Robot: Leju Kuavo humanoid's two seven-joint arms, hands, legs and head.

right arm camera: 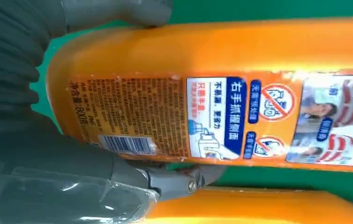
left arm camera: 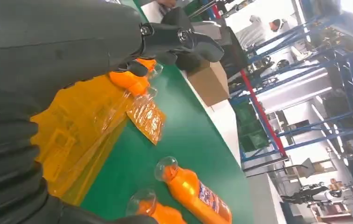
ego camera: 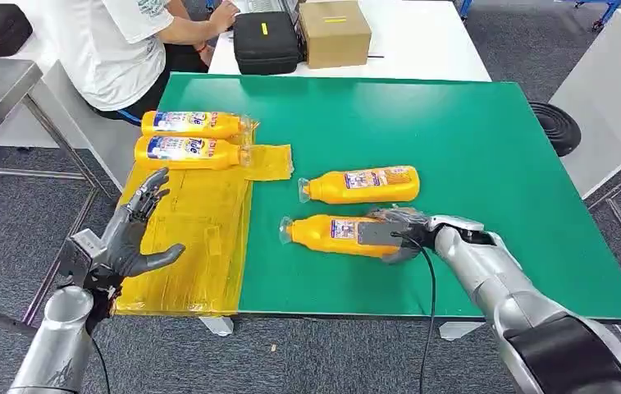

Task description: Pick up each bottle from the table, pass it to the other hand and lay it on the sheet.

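Two bottles left on the green bench (ego camera: 495, 164), centre frame. Right hand (ego camera: 401, 232) fingers (right arm camera: 118, 170) wrapped round the base end of the near bottle (ego camera: 335, 233), thumb on one side, fingers on the other; bottle seems to lie on the bench, not clearly lifted. The far bottle (ego camera: 362, 185) lies just beyond, close by. Left hand (ego camera: 139, 238), lower left, fingers spread, holding nothing, hovers over the yellow sheet (ego camera: 188, 246). Two more bottles, sheet bottles (ego camera: 192, 138), already lie at the sheet's far end, upper left.

To do it well, I'd judge: firm up grip, lift level w/o nudging the far bottle, bring cap end toward left hand so it can take the free half.
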